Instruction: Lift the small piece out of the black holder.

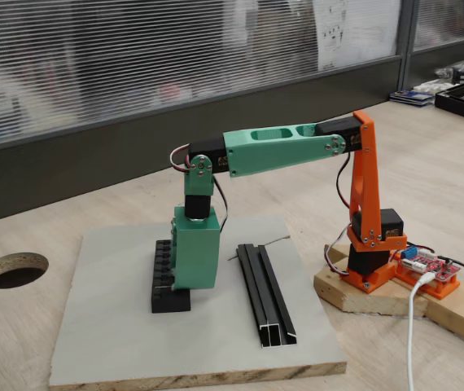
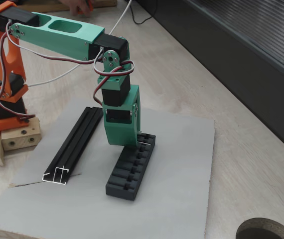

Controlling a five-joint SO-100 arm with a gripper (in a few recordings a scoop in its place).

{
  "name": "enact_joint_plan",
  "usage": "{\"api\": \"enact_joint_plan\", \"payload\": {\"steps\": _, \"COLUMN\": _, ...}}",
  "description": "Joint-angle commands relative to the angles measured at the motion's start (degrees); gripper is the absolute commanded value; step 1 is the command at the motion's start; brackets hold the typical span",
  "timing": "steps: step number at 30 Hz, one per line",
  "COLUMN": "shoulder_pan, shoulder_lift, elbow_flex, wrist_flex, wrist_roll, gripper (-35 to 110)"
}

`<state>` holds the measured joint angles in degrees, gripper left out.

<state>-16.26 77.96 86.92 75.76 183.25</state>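
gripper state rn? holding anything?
Gripper: down on the black holder; open or shut cannot be told, fingertips hidden; no small piece visibly held.

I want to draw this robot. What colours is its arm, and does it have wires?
The arm is orange near its base and mint green further out, with black motor blocks at the joints. The gripper is a boxy green piece. Thin red, white and dark wires loop around the joints.

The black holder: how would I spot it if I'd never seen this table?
Find the grey board on the wooden table. Two black things lie on it; the black holder is the short, chunky block under the green tool, ridged crosswise, unlike the long, thin rail beside it.
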Motion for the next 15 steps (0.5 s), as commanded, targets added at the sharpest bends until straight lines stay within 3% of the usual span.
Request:
{"api": "enact_joint_plan", "payload": {"steps": 1, "shoulder_pan": -0.7, "shoulder_lift": 0.3, "elbow_flex": 0.9, "wrist_flex": 0.1, "wrist_roll": -0.1, "gripper": 31}}
{"api": "enact_joint_plan", "payload": {"steps": 8, "shoulder_pan": 0.4, "shoulder_lift": 0.2, "elbow_flex": 0.9, "wrist_flex": 0.0, "wrist_roll": -0.1, "gripper": 30}}
{"api": "enact_joint_plan", "payload": {"steps": 15, "shoulder_pan": 4.2, "shoulder_lift": 0.8, "elbow_flex": 0.3, "wrist_flex": 0.0, "wrist_roll": 0.0, "gripper": 6}}
